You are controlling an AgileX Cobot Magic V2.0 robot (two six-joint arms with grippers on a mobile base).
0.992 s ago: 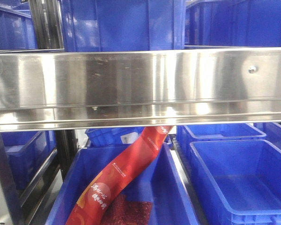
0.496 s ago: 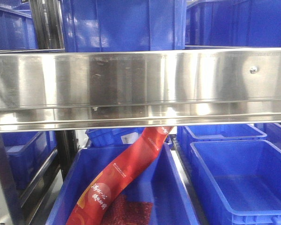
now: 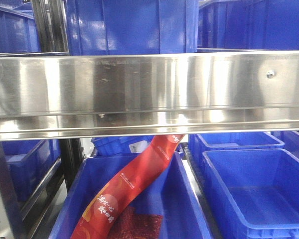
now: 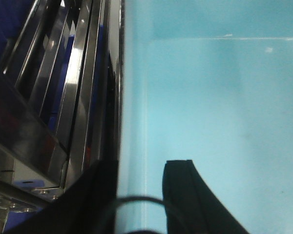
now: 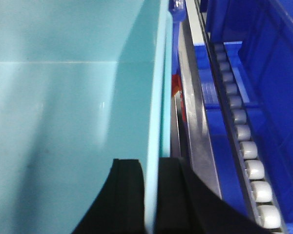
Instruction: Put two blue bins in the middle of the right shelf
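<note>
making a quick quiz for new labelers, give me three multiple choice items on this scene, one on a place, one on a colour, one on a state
1. Where does the red packet lie?
A. in the lower left blue bin
B. on top of the steel rail
C. in the right gripper

2. What colour is the bin wall in the right wrist view?
A. red
B. pale teal
C. black

3. How does the right gripper stand?
A. wide open in free air
B. shut on a red packet
C. its fingers straddle the bin wall

Answers:
1 A, the packet leans inside that bin, below the steel rail.
2 B, the wall looks pale teal there.
3 C, one dark finger sits on each side of the wall's edge.
</note>
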